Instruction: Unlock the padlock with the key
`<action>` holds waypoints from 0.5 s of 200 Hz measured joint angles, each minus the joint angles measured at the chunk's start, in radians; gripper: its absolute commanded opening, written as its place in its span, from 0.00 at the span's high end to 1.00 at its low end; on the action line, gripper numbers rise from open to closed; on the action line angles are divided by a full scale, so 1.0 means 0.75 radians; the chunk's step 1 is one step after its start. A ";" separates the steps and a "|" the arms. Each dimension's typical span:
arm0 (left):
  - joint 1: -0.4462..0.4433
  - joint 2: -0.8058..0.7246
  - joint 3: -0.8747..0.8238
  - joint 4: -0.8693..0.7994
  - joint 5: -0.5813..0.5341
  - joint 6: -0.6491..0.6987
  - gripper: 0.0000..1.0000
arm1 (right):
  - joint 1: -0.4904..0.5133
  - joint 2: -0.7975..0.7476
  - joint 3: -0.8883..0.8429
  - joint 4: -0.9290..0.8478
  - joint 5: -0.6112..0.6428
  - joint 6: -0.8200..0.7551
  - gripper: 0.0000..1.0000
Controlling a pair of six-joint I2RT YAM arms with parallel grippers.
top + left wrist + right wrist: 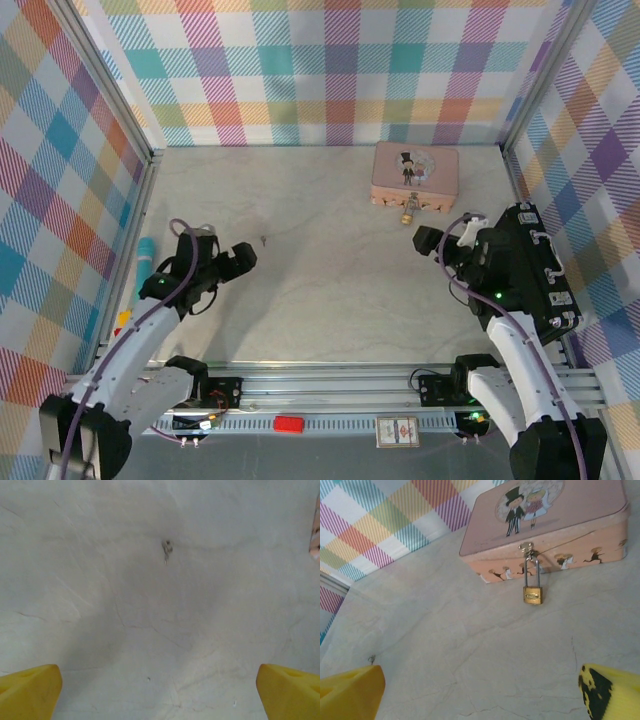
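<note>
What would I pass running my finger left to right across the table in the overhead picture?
Teal-capped cylinder → left tool → tiny dark grey metal key → pink rectangular tin. The small brass padlock and the right tool overlap the tin's span, so they are left out.

There is one padlock (532,594), one key (166,550), one pink tin (545,515) and one teal-capped cylinder (146,262). There are two pincers, a left pincer (160,692) and a right pincer (480,692). The front rail (330,400) carries one red block (289,423) and one small card (397,431).
</note>
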 measured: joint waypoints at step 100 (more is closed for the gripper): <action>-0.187 0.759 0.453 -0.003 -0.193 0.112 0.25 | 0.184 0.091 -0.097 0.189 0.010 -0.005 0.01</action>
